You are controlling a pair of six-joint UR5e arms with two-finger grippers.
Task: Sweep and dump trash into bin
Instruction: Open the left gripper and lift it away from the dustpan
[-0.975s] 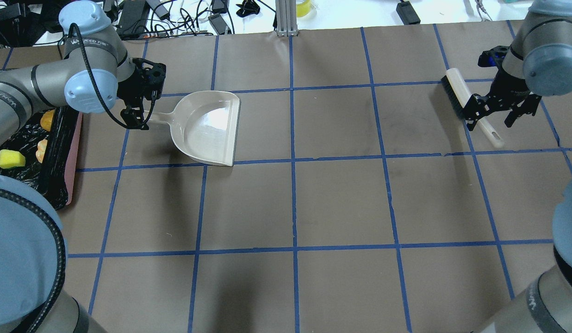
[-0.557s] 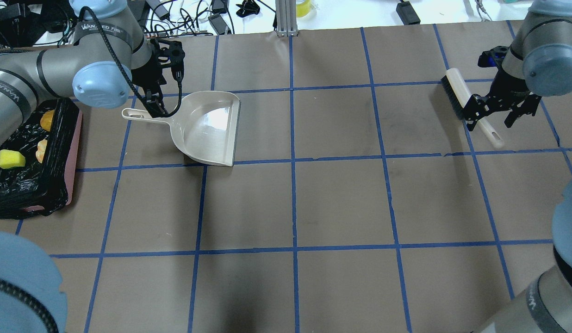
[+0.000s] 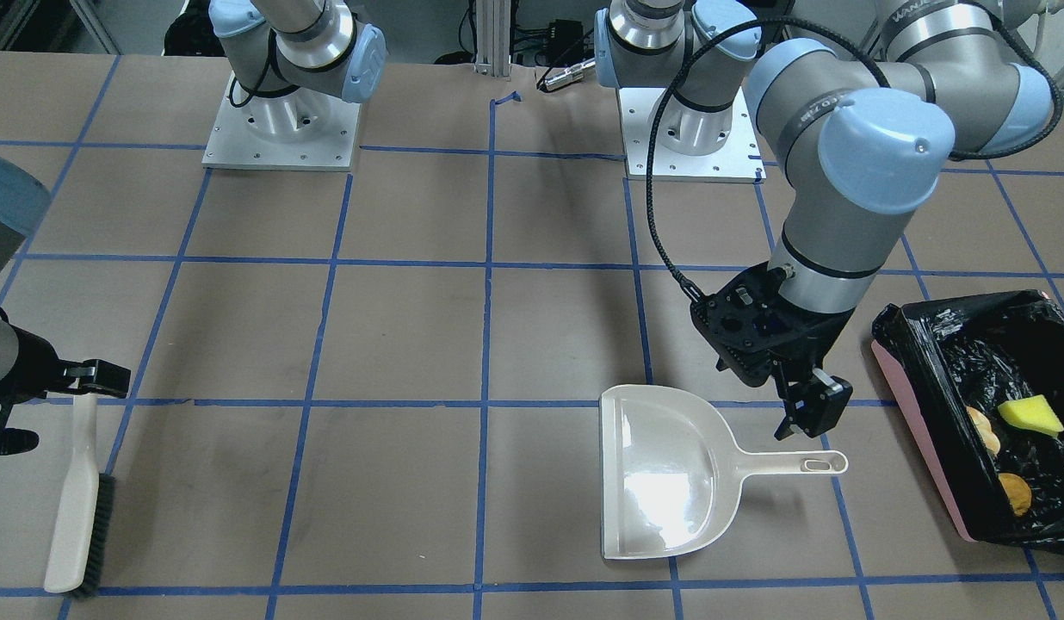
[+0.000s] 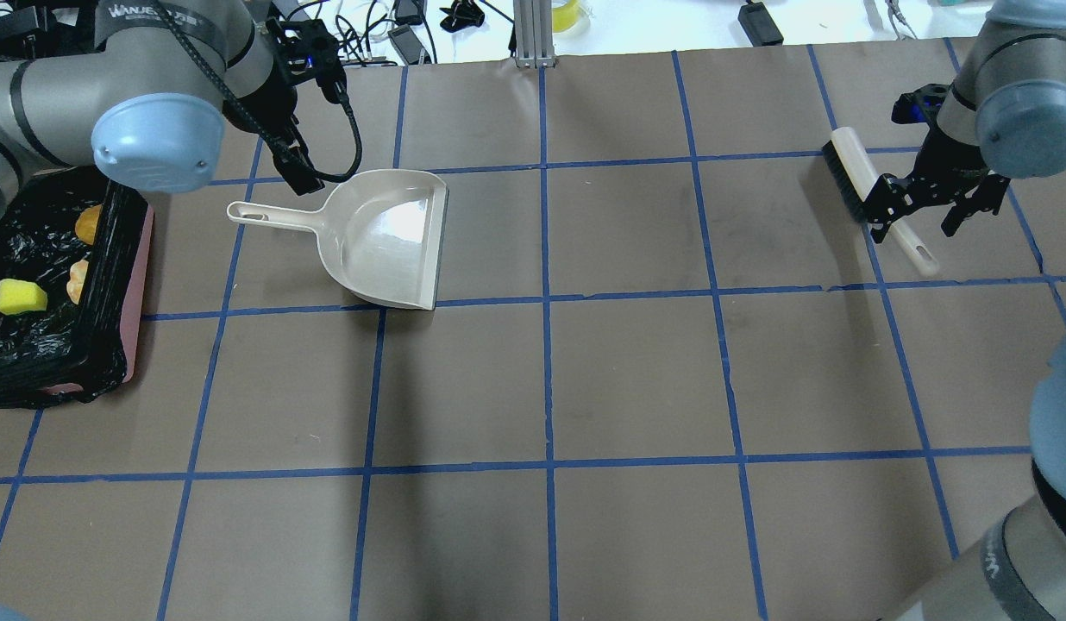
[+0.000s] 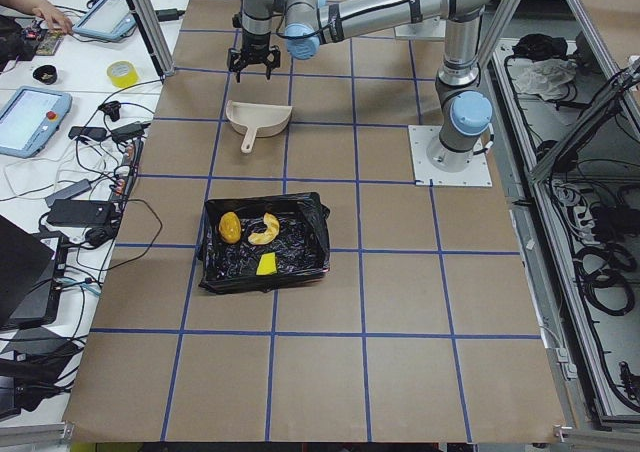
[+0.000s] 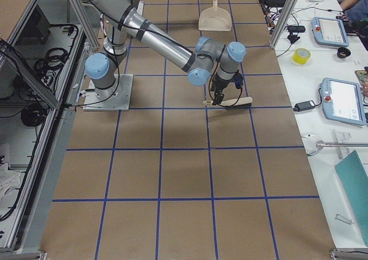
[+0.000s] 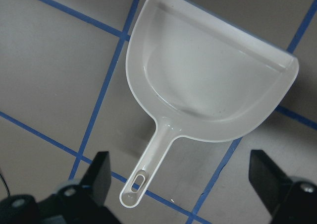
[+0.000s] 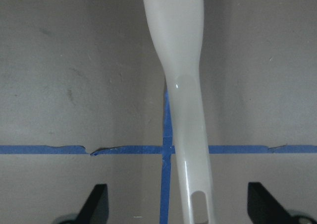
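- My left claw [image 3: 806, 424] has let go of the dustpan [image 3: 670, 482] and lifted clear, fingers wide and empty.
- My right claw [image 4: 917, 214] hangs wide astride the brush [image 4: 846, 168].
- The trash [image 4: 20, 296] lies in the bin [image 4: 141, 285] at the bench's left edge, so I judge the dumping done.

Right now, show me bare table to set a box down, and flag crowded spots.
Bare: the wide middle between the dustpan and the brush, plus the rows nearer the robot. Crowded: the robot's left end, where bin, dustpan and left gripper sit close; the right gripper straddles the brush handle.
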